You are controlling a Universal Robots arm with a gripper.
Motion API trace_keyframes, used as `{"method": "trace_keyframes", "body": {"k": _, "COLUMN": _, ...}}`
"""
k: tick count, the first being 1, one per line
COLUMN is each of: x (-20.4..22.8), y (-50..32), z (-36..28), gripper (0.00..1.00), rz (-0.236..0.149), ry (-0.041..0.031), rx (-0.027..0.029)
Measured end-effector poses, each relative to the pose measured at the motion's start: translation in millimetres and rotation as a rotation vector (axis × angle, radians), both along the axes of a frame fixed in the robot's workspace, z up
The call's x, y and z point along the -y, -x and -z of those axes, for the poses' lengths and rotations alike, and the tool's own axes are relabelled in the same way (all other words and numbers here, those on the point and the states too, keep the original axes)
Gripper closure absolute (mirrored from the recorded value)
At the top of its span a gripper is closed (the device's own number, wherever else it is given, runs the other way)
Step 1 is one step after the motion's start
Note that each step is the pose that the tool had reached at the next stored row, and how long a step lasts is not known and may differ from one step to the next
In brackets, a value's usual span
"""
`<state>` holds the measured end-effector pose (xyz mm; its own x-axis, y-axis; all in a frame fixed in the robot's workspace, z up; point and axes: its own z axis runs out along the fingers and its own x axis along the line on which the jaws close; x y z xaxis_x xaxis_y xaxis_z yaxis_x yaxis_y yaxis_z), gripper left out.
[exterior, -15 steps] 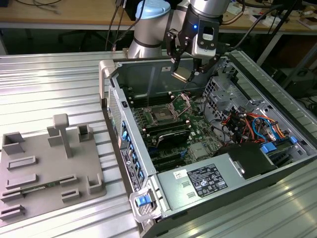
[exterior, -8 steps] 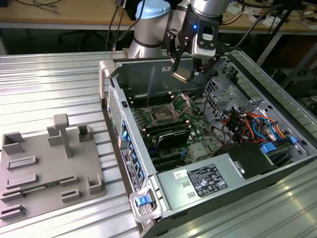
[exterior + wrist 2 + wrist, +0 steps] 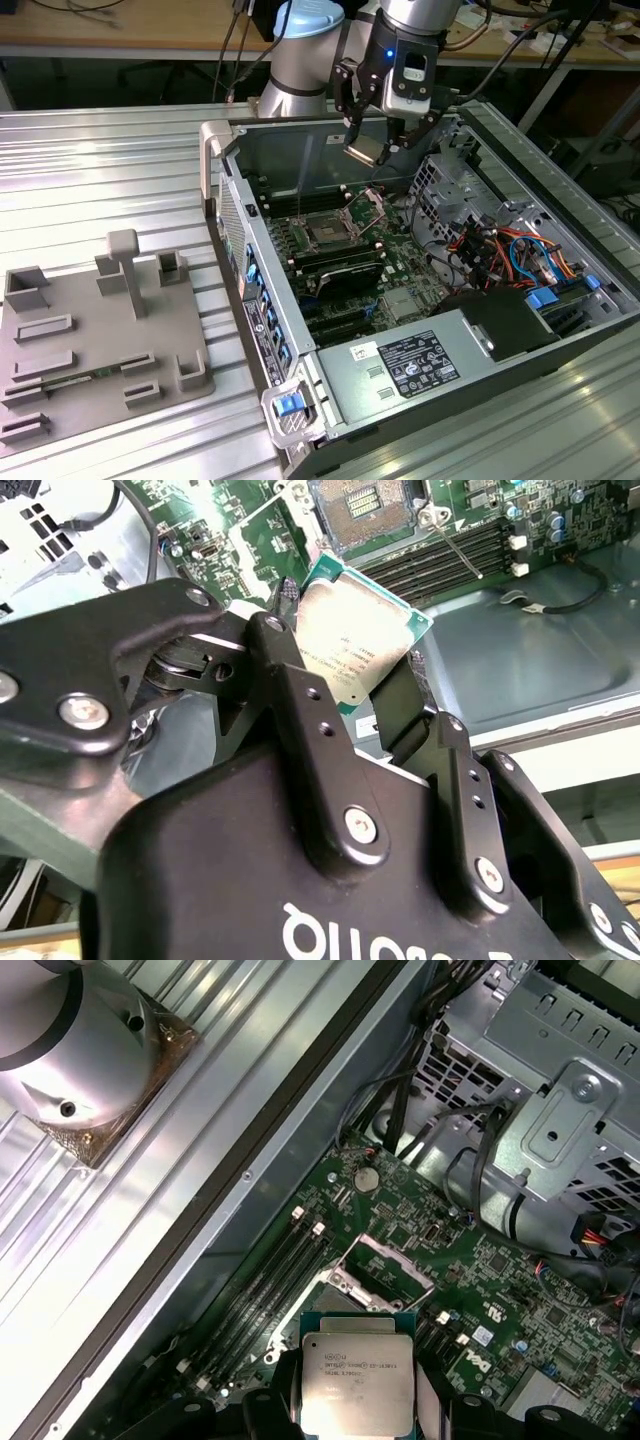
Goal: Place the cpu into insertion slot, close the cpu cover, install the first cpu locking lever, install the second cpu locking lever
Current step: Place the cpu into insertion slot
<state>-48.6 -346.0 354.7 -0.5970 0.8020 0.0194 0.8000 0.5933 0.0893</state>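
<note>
The open computer case point(image 3: 300, 150) lies below the gripper point(image 3: 366, 148), which hangs above the case's far inner wall in the exterior view. Under it spreads the green motherboard point(image 3: 400, 1210)

The gripper's black fingers point(image 3: 275, 645) are drawn in on two opposite edges of the cpu point(image 3: 355, 1378), with no gap showing at either edge. The chip is carried clear of the board, metal top facing the wrist cameras and slightly tilted in the second wrist view

Below and ahead of the fingers, the cpu cover point(image 3: 398, 1258) is swung up on its hinge, its cut-out frame standing open. Just beside it the insertion slot point(image 3: 365, 502) sits bare, its dark contact field exposed with nothing seated in it. A thin wire locking lever point(image 3: 462, 552) lies loose along the slot's side, not hooked down

By my reading the work is early: the chip is picked up and above the board, well apart from the slot. Seating it, shutting the cover and latching both levers all remain undone
</note>
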Motion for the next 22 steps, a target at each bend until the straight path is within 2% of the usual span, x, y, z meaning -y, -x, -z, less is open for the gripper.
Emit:
{"method": "trace_keyframes", "body": {"k": 13, "x": 0.0, "y": 0.2, "z": 0.0, "gripper": 0.45, "rz": 0.002, "ry": 0.0000, "rx": 0.0000}}
{"method": "trace_keyframes", "body": {"k": 18, "x": 0.0, "y": 0.4, "z": 0.4, "gripper": 0.45, "rz": 0.020, "ry": 0.0001, "rx": 0.0000}}
{"method": "trace_keyframes", "body": {"k": 21, "x": 0.0, "y": 0.4, "z": 0.9, "gripper": 0.45, "rz": 0.040, "ry": 0.0002, "rx": 0.0001}}
{"method": "trace_keyframes", "body": {"k": 22, "x": 0.0, "y": 0.4, "z": 1.1, "gripper": 0.45, "rz": 0.059, "ry": 0.0001, "rx": 0.0001}}
